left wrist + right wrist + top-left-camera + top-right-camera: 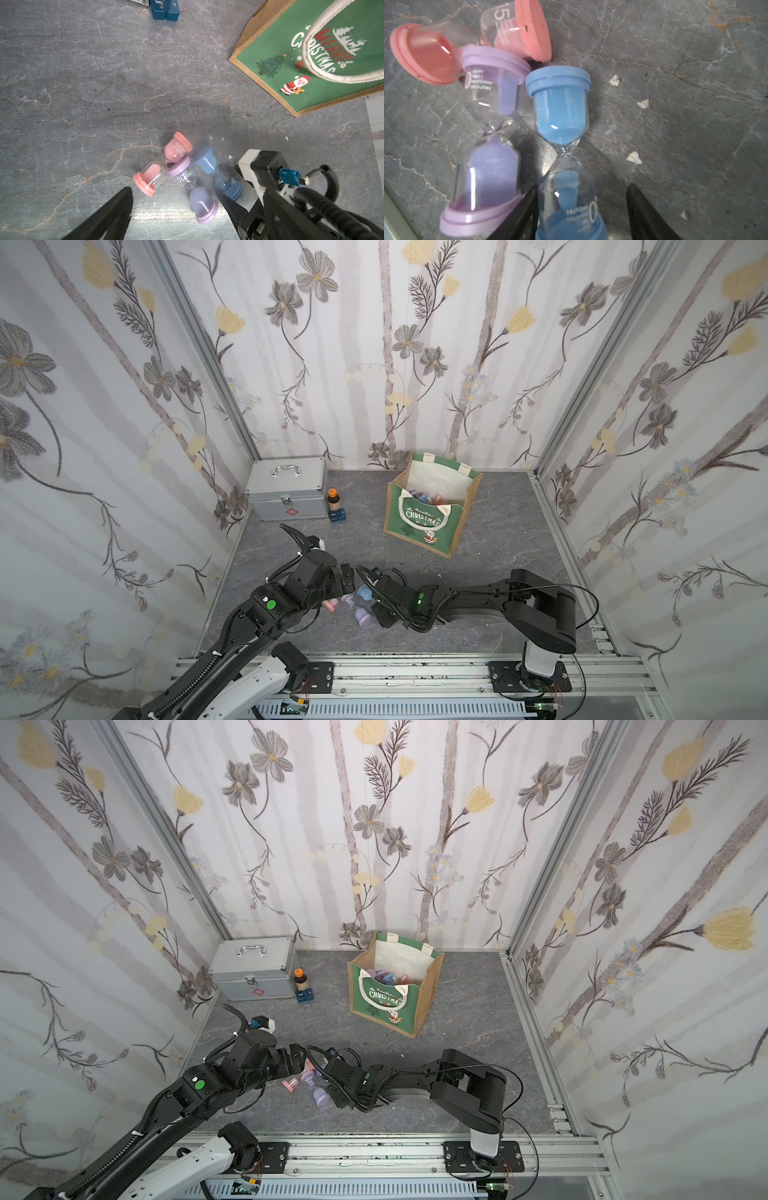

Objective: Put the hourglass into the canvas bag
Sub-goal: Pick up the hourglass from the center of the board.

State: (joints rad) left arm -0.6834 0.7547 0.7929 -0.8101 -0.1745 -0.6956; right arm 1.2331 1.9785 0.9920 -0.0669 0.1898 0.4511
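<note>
Three hourglasses lie bunched on the grey floor: a pink one, a purple one and a blue one. My right gripper is open and straddles the blue hourglass's near bulb. One finger touches the glass; the other stands a gap away. In a top view the right gripper sits low over the blue hourglass. My left gripper is open wide well above the hourglasses and holds nothing. The canvas bag stands upright at the back, with several hourglasses inside.
A silver metal case stands in the back left corner. Beside it a brown bottle sits on a blue pill box. Papered walls close three sides. An aluminium rail runs along the front.
</note>
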